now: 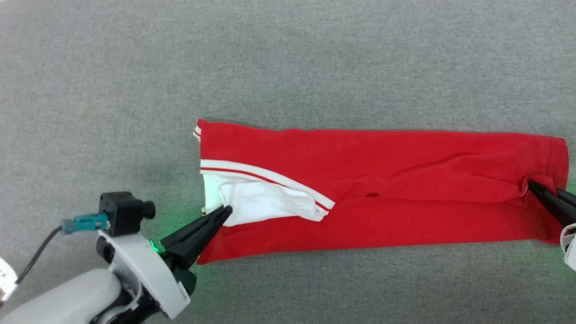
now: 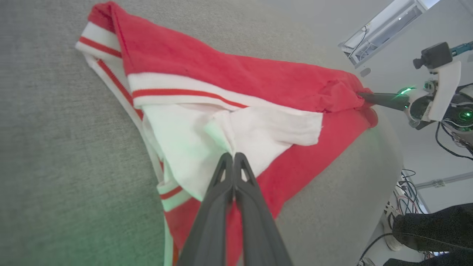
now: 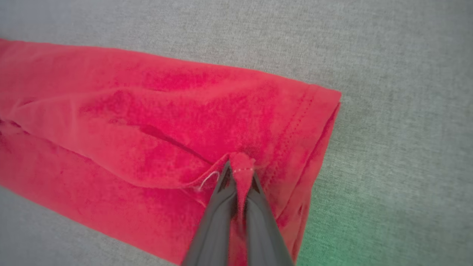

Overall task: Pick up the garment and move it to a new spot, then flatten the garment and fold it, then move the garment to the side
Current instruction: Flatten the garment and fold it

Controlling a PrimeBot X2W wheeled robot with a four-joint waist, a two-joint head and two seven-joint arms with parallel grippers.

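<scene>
Garment [image 1: 405, 157] lies folded lengthwise on the grey mat [image 1: 288, 54], centre to right. Left gripper [image 1: 226, 210] pinches its white sleeve [image 1: 265, 202], right gripper [image 1: 530, 183] its hem [image 1: 555, 171] — thin bites, so uneven pulling could slip one and undo the fold.

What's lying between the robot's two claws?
The folded white-sleeved red jersey spans from the left claw to the right claw, seen in the head view.

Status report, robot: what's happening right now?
Left gripper shut on garment, white sleeve. Right gripper shut on hem. Garment folded lengthwise, lying flat. Nothing blocking.
</scene>
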